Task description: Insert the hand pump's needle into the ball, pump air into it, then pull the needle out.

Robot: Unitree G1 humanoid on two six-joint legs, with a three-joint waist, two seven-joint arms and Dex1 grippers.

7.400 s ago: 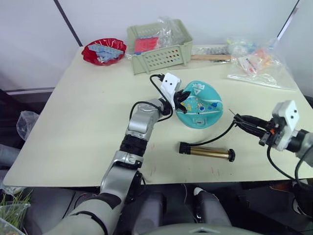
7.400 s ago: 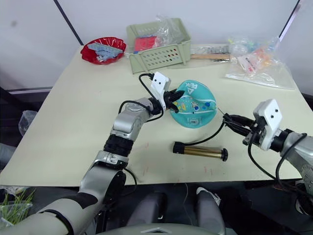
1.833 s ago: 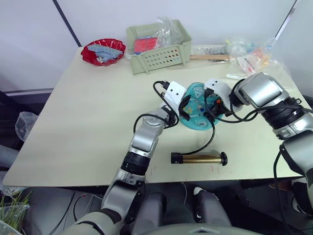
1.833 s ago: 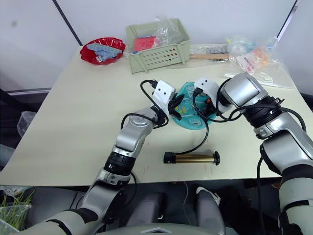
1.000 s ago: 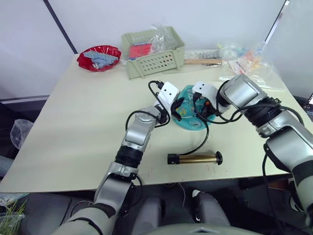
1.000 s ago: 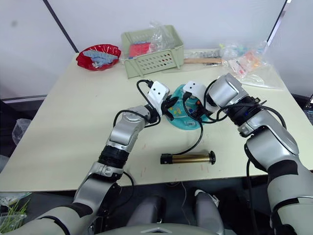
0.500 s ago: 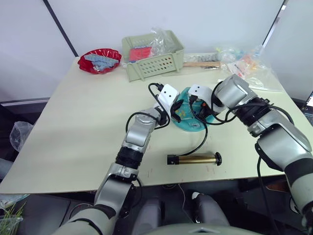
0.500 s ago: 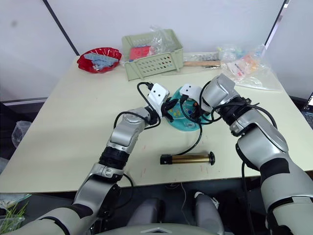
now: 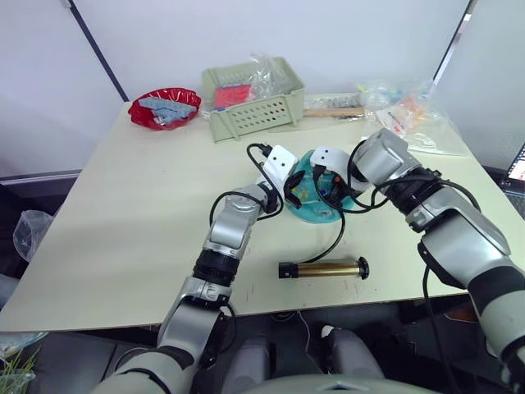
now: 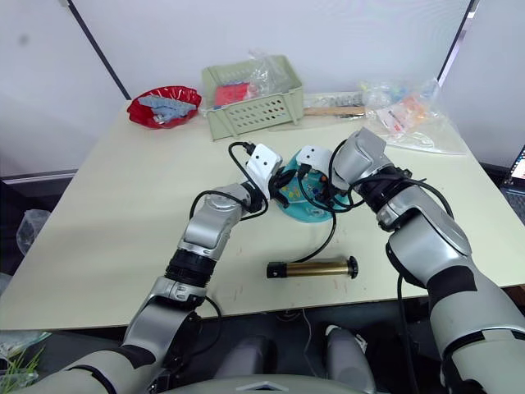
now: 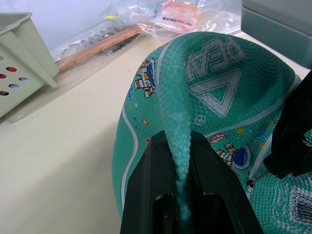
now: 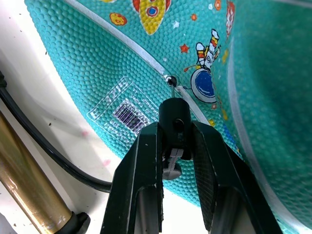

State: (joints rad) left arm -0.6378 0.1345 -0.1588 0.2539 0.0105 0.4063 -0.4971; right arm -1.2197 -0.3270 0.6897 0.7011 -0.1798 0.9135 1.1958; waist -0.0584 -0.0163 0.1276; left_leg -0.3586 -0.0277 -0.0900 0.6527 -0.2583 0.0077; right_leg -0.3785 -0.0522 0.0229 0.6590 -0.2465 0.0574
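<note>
The left end effector point(image 11: 181, 195) pinched a fold of the ball point(image 11: 209, 117) to steady it while the right end effector point(image 12: 175, 146), clamped on the needle point(image 12: 171, 87), lined its tip up at the valve.

— What do the robot's arms look like?
— Silver-grey rounded shells with black ribbed joints and looping black cables.
— And each hand?
— The left hand point(image 9: 293, 182) and right hand point(image 9: 328, 182) have white blocks and glossy black fingers point(image 12: 141, 195).

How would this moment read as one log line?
left hand: pinching ball fold | right hand: holding needle at ball valve | hand pump: lying on table
</note>
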